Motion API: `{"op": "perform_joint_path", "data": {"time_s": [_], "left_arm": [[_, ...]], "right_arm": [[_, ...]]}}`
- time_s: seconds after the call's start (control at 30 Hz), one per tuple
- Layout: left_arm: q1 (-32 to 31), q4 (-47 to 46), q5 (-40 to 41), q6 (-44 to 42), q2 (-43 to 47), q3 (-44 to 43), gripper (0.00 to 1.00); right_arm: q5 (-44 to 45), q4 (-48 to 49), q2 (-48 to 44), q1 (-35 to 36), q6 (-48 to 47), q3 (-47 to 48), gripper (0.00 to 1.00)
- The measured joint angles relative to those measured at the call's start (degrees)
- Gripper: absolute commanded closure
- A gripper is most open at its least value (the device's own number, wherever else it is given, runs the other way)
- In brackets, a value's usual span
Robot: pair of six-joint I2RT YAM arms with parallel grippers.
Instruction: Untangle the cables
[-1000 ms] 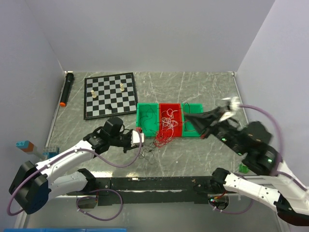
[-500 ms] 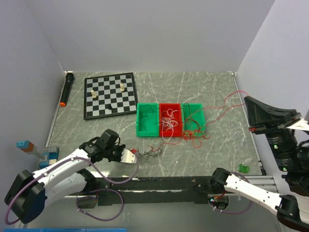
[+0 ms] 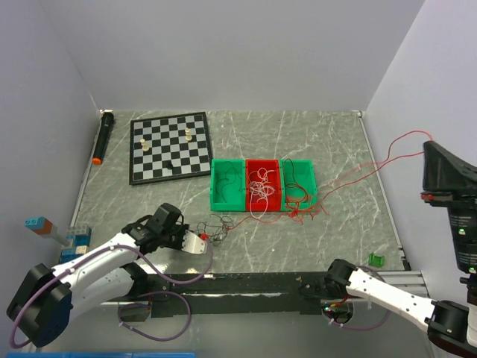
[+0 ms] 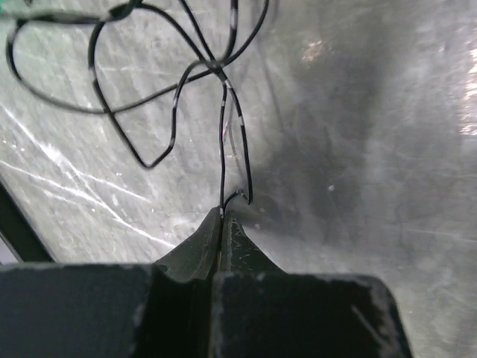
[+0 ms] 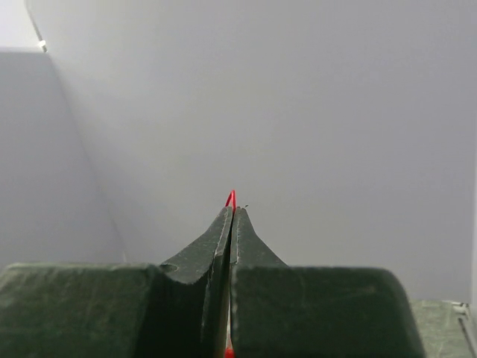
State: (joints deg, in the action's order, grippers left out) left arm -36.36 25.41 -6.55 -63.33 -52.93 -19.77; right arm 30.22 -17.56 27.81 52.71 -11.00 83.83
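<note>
The cables (image 3: pixel 259 188): left end effector (image 4: pixel 223 214) pinches a dark strand (image 4: pixel 222 149), right end effector (image 5: pixel 232 210) seemingly a red strand (image 5: pixel 232 198).

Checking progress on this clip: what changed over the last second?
The right gripper, shut on a red wire, swung from the trays out to the right, stretching the wire. The left gripper dragged a dark wire toward the near edge. Trays and chessboard stayed put.
</note>
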Motion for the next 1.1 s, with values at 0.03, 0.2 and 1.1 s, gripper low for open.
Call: {"op": "perform_joint_path", "data": {"time_s": [0.03, 0.2, 1.1], "left_arm": [[0.07, -0.15, 0.35, 0.0, -0.09, 0.0, 0.99], [0.17, -0.57, 2.1, -0.04, -0.5, 0.13, 0.99], [6.71, 5.92, -0.81, 4.11, -3.63, -6.84, 0.99]], "right_arm": [[0.63, 0.44, 0.0, 0.0, -0.96, 0.52, 1.0], [2.32, 3.26, 0.0, 0.0, -5.51, 4.52, 1.0], [3.45, 13.03, 0.42, 0.17, -13.31, 2.36, 1.0]]}}
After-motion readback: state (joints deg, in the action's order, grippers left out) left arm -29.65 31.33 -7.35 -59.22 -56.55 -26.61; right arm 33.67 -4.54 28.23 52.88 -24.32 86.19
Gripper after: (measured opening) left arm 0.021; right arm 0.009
